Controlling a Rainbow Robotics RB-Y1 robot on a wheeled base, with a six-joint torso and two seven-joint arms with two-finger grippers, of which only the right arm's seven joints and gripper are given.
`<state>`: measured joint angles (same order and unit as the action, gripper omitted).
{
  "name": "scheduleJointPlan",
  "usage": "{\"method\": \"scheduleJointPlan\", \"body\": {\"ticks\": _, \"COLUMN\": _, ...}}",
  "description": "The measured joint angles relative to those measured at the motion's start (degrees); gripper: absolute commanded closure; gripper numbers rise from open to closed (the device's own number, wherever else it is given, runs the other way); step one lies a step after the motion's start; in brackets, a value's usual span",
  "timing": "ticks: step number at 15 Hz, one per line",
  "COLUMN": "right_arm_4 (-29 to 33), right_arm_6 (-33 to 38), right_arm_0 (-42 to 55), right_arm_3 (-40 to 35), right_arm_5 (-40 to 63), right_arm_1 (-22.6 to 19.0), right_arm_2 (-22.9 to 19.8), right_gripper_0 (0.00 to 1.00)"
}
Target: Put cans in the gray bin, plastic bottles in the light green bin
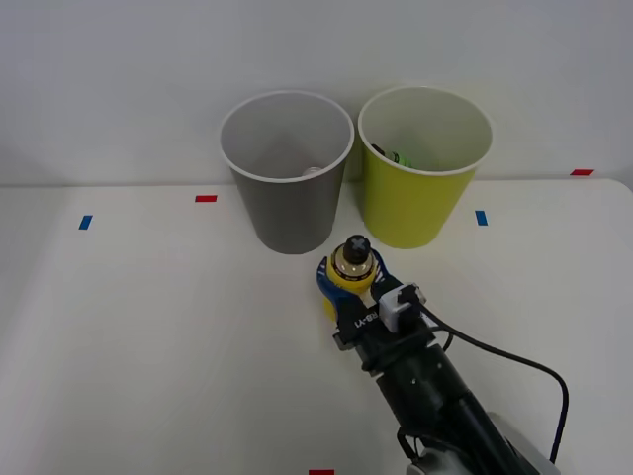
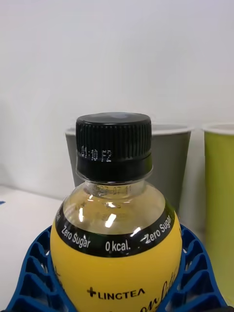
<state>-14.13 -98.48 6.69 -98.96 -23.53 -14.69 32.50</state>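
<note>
A small yellow plastic bottle with a black cap is held upright above the white table, just in front of the two bins. My right gripper is shut on the plastic bottle, its blue ribbed fingers pressed against both sides of the yellow body. The gray bin stands behind and slightly left of the bottle, with something pale inside. The light green bin stands to its right, holding a green item at its inner wall. In the wrist view the gray bin and the light green bin rise behind the bottle.
The two bins stand side by side, nearly touching, near the back wall. Small red tape marks and blue tape marks dot the table. A black cable loops off my right arm.
</note>
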Motion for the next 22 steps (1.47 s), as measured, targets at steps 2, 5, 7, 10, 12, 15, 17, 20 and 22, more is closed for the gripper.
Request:
{"method": "scheduleJointPlan", "body": {"ticks": 2, "right_arm_4": 0.02, "right_arm_6": 0.43, "right_arm_0": 2.59, "right_arm_3": -3.68, "right_arm_5": -0.01, "right_arm_1": 0.05, "right_arm_2": -0.32, "right_gripper_0": 1.0}}
{"method": "scheduleJointPlan", "body": {"ticks": 5, "right_arm_4": 0.56, "right_arm_6": 1.32, "right_arm_0": 6.63, "right_arm_3": -10.87, "right_arm_5": 0.13, "right_arm_1": -0.61, "right_arm_2": -1.01, "right_gripper_0": 1.0}}
{"method": "scheduleJointPlan", "body": {"ticks": 7, "right_arm_4": 0.57, "right_arm_6": 2.1, "right_arm_0": 9.21, "right_arm_3": -16.28, "right_arm_5": 1.13, "right_arm_1": -1.07, "right_arm_2": -1.81, "right_gripper_0": 1.0}}
{"method": "scheduleJointPlan", "body": {"ticks": 10, "right_arm_4": 0.4, "right_arm_6": 3.64, "right_arm_0": 12.89, "right_arm_3": -28.07, "right_arm_5": 8.4, "right_arm_1": -1.37, "right_arm_2": -3.57, "right_gripper_0": 1.0}}
{"method": "scheduleJointPlan", "body": {"ticks": 12, "right_arm_4": 0.14, "right_arm_6": 8.53, "right_arm_0": 13.42, "right_arm_3": -35.54, "right_arm_5": 15.59, "right_arm_1": -1.47, "right_arm_2": -5.85, "right_gripper_0": 1.0}}
{"method": "scheduleJointPlan", "body": {"ticks": 15, "right_arm_4": -0.46, "right_arm_6": 15.65, "right_arm_0": 6.68, "right_arm_3": -39.0, "right_arm_5": 23.74, "right_arm_1": -1.35, "right_arm_2": -11.73, "right_gripper_0": 1.0}}
{"method": "scheduleJointPlan", "body": {"ticks": 17, "right_arm_4": -0.84, "right_arm_6": 19.5, "right_arm_0": 0.78, "right_arm_3": -39.21, "right_arm_5": 31.06, "right_arm_1": -0.67, "right_arm_2": -16.12, "right_gripper_0": 1.0}}
{"method": "scheduleJointPlan", "body": {"ticks": 20, "right_arm_4": -1.18, "right_arm_6": 24.54, "right_arm_0": -7.61, "right_arm_3": -39.21, "right_arm_5": 43.64, "right_arm_1": 0.29, "right_arm_2": -22.85, "right_gripper_0": 1.0}}
{"method": "scheduleJointPlan", "body": {"ticks": 22, "right_arm_4": -1.48, "right_arm_6": 27.8, "right_arm_0": -14.03, "right_arm_3": -37.51, "right_arm_5": 50.1, "right_arm_1": 0.07, "right_arm_2": -26.5, "right_gripper_0": 1.0}}
